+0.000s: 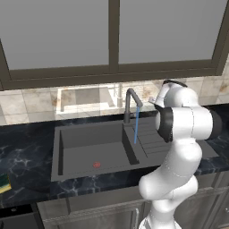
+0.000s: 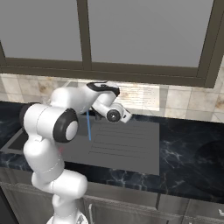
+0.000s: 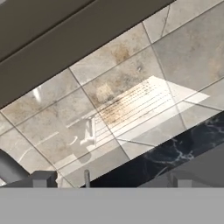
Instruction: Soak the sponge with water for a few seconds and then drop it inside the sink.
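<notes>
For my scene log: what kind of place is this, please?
A simulated kitchen: a dark sink with a faucet running water, set in a marbled black countertop below a window.

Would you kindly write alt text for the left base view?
A white robot arm rises before a dark grey sink, where thin blue water runs from a dark faucet onto the drainboard side. A yellow-green sponge lies on the black countertop at far left.

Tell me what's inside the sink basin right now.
The sink holds a small red drain mark on its floor. The water falls onto the ribbed drainboard, not the basin. The near wall hides the front strip of floor.
</notes>
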